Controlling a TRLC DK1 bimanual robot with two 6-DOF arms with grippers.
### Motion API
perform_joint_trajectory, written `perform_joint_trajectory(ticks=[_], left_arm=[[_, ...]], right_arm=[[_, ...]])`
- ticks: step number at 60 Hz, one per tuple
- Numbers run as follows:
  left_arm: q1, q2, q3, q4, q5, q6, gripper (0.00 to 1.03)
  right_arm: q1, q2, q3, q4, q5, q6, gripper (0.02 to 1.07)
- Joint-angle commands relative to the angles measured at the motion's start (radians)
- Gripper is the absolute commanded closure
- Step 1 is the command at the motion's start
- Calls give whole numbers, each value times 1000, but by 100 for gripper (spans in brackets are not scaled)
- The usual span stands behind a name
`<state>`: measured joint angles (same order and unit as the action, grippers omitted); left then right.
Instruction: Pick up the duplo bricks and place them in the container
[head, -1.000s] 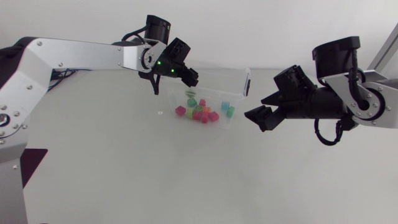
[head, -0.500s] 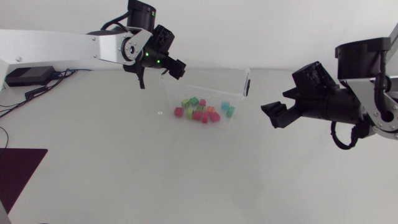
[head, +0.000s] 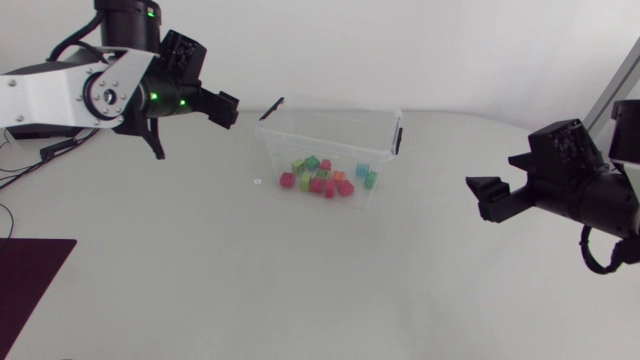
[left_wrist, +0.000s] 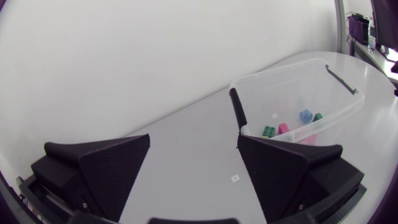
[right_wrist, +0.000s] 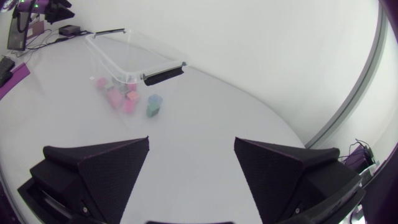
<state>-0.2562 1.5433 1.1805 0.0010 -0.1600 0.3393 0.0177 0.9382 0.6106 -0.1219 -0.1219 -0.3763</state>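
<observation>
Our left tool (head: 222, 108), black with two broad wedge fingers, hangs above the white desk (head: 300, 290), off to the left of the clear plastic box (head: 325, 143) with black clips on its ends. Its fingers stand wide apart with nothing between them. Our right tool (head: 487, 196) hangs well to the right of the box. It is wide too and holds nothing. The small colourful duplo bricks (head: 322, 178) lie in a little heap inside the box: pink, red, green, orange and blue-green ones. A tiny white mark (head: 258, 181) sits on the desk just left of the box.
</observation>
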Motion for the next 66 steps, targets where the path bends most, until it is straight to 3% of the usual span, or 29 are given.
perform_joint_trajectory(ticks=[1,10,35,52,66], left_arm=[[6,-83,-93,30,-42,-20,5],[18,-258,-275,137,-87,-20,5],[77,-684,-673,254,-113,-62,5],[100,-1031,-878,238,-122,-63,5],[136,-1168,-957,181,-57,-128,5]], right_arm=[[-27,-39,-49,24,11,-24,8],[-59,-145,-112,36,13,-38,8],[-79,-463,-302,34,59,-49,8],[-81,-723,-387,-58,91,-29,8],[-66,-776,-439,-16,100,66,8]])
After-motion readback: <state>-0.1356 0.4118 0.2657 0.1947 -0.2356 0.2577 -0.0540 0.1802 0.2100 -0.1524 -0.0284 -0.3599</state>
